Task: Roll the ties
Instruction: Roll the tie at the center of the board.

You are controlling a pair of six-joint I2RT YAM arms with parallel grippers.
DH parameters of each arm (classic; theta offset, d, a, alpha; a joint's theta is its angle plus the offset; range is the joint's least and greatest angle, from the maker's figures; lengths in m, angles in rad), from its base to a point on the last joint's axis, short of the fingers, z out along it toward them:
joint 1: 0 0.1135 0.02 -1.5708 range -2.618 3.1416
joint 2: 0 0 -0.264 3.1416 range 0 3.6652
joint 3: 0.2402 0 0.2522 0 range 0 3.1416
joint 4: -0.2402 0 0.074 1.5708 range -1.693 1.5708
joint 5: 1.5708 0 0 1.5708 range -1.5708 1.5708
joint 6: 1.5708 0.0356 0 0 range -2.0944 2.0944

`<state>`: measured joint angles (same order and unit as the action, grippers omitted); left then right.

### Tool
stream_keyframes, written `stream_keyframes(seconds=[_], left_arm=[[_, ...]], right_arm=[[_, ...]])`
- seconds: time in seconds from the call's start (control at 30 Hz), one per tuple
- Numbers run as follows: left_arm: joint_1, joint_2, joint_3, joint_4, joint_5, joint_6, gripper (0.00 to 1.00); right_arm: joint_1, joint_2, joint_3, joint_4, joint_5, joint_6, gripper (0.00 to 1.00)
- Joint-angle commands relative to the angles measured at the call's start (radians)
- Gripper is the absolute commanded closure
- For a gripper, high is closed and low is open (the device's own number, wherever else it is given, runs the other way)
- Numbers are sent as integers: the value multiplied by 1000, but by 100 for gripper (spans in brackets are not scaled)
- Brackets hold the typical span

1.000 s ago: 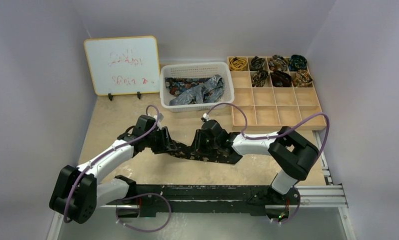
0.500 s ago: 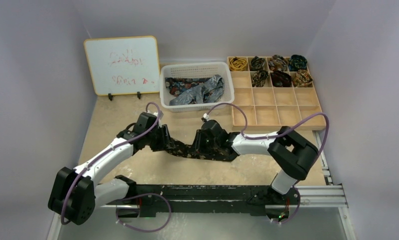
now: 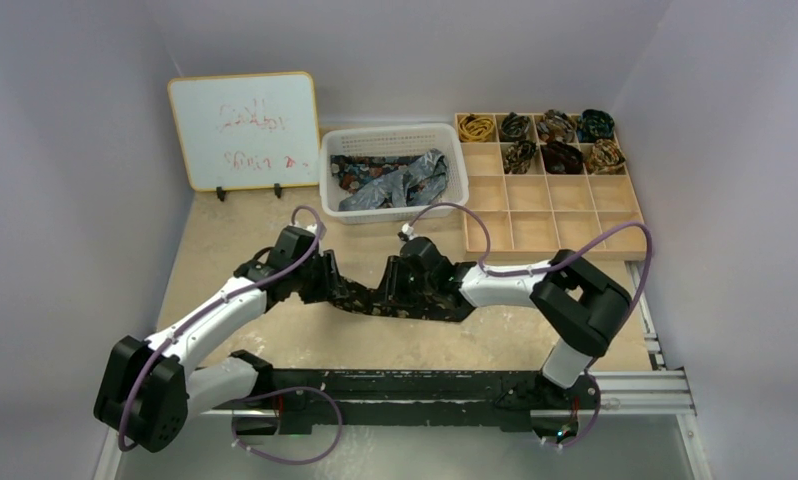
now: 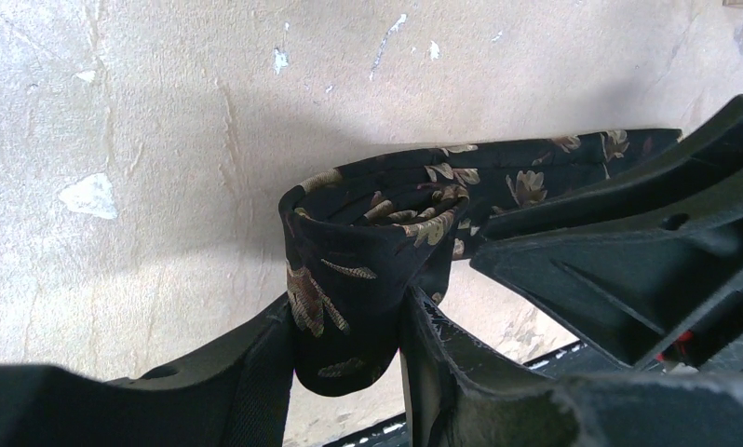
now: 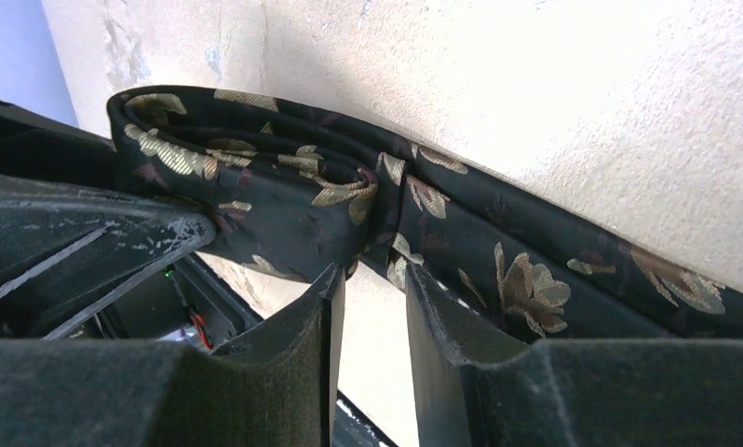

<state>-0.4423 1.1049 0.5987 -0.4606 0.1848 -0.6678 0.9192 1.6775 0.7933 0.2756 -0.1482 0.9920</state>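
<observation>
On the beige surface (image 3: pixel 275 345) only the left jaw clamps our dark gold-flowered fabric tie (image 3: pixel 360 298); nudged back slightly, roll's barely started.

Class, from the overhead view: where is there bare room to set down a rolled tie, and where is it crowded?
Free: the wooden tray's two near rows; bare tabletop between whiteboard and left arm. Crowded: tray's far rows, the basket, and centre, around the dark tie.

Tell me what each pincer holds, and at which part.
The left pincer holds the tie by its rolled end; the right pincer holds nothing, its fingertips parted at the tie's edge beside the roll.
</observation>
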Motion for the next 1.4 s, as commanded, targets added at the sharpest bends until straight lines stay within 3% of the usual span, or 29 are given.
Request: stream_keyframes(seconds=[0.0,0.63,0.97,1.37], left_arm=[[-11,-23,21,5,-21,14,60],[-36,-30,41,-31,-69,11,60],[-148,18,142,-109,-234,-14,60],[-335,136,265,-226,-495,-77,61]], right_arm=[[-7,24,58,-2,-20,-24,66],[-14,109,83,25,-48,-28,65],[-13,93,107,-27,-15,-26,66],[-50,-213,-37,-141,280,85,51]])
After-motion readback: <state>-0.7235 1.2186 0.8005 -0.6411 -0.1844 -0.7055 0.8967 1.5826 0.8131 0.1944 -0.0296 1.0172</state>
